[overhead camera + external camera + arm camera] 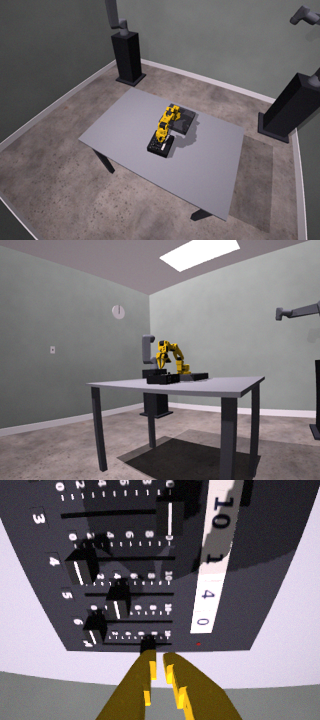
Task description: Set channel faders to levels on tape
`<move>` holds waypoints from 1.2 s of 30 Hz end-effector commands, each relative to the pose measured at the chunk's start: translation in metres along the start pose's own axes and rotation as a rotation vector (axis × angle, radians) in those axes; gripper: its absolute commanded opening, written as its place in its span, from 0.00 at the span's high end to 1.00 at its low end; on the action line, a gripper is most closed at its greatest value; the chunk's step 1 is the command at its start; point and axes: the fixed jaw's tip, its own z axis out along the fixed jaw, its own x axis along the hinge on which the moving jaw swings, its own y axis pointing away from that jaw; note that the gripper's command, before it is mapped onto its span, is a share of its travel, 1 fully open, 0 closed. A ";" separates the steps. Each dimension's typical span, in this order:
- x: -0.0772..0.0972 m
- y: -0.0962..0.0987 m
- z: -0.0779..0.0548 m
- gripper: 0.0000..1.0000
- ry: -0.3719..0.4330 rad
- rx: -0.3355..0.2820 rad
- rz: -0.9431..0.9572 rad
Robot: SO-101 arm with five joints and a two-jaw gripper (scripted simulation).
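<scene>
With a clenched, empty end effector (158, 655), the arm is hovering above the lighting desk (151, 148); gentle strokes should be suiting it best.

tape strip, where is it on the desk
In the wrist view the white tape strip runs along the right side of the desk, beside the fader scales' high ends.

The top view looks steeply down from far off on the grey rectangular table (201, 165). The exterior view sits low, facing a room corner. The wrist view hangs close above the black fader desk (274, 580), shared by all.
</scene>
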 end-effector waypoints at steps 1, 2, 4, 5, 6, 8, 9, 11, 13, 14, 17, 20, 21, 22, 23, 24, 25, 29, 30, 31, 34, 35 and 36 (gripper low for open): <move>-0.001 -0.003 -0.006 1.00 0.008 0.003 0.001; -0.001 -0.003 -0.006 1.00 0.009 0.003 0.001; -0.001 -0.003 -0.006 1.00 0.010 0.003 0.001; -0.001 -0.003 -0.006 1.00 0.011 0.003 0.001; -0.001 -0.003 -0.006 1.00 0.011 0.003 0.001; -0.001 -0.003 -0.006 1.00 0.011 0.003 0.001; -0.001 -0.003 -0.006 1.00 0.011 0.003 0.001; -0.001 -0.003 -0.006 1.00 0.010 0.003 0.001; -0.002 -0.002 -0.007 1.00 0.009 0.003 0.001; -0.002 -0.002 -0.007 1.00 0.008 0.003 0.001; -0.004 -0.002 -0.007 1.00 0.003 0.002 0.001; -0.006 -0.002 -0.009 1.00 -0.005 0.002 0.001; -0.008 -0.002 -0.009 1.00 -0.009 0.002 0.001; -0.009 -0.002 -0.010 1.00 -0.013 0.002 0.001; -0.010 -0.002 -0.010 1.00 -0.017 0.002 0.001; -0.010 -0.002 -0.010 1.00 -0.017 0.002 0.001; -0.010 -0.002 -0.010 1.00 -0.017 0.002 0.001; -0.017 -0.002 -0.013 1.00 -0.036 0.001 0.002; -0.019 -0.002 -0.013 1.00 -0.041 0.001 0.002; -0.021 -0.002 -0.014 1.00 -0.046 0.001 0.002; -0.028 -0.001 -0.016 1.00 -0.062 0.000 0.003; -0.030 -0.001 -0.016 1.00 -0.068 0.000 0.003; -0.032 -0.001 -0.017 1.00 -0.073 0.000 0.003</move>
